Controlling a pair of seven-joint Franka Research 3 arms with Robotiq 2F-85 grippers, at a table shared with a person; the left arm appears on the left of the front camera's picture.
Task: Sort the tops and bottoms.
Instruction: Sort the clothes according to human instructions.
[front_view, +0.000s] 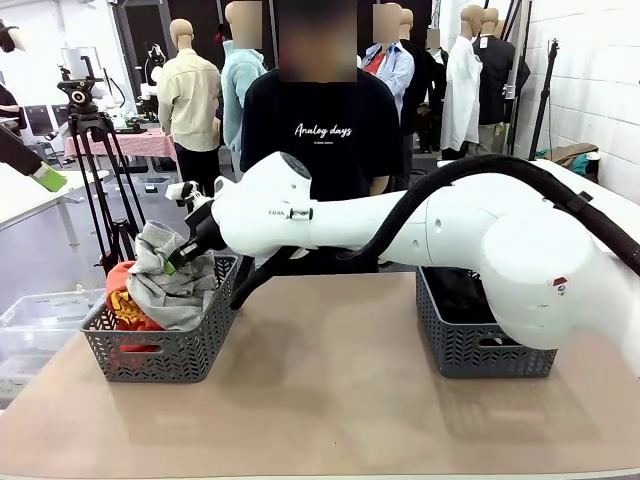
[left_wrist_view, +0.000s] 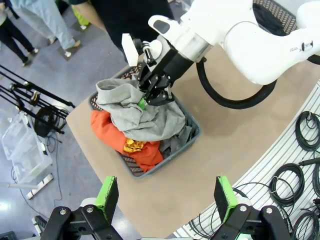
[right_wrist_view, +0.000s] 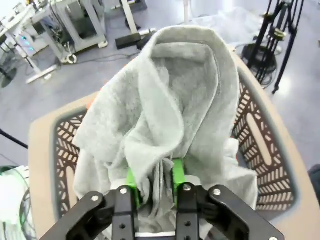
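1. The right gripper (right_wrist_view: 154, 187) has reached across to the left basket (front_view: 160, 352) and its green pads (right_wrist_view: 131, 181) pinch a fold of the grey sweatshirt (right_wrist_view: 165, 115); the fabric sits between the fingers.
2. The sweatshirt lies heaped on top of the left basket, part of it standing above the rim.
3. Under it, at the basket's left side, lies the orange T-shirt (left_wrist_view: 107, 131) with its yellow print (left_wrist_view: 134, 145).
4. A darker grey piece (left_wrist_view: 175, 142) shows at the basket's right edge, beside the sweatshirt.
5. The left gripper (left_wrist_view: 165, 197) hangs high above the table's (front_view: 330, 400) left end, fingers spread wide, holding nothing.
6. The right basket (front_view: 480, 345) holds black fabric (front_view: 470, 295).
7. A person (front_view: 320, 130) in a black T-shirt stands at the far side.
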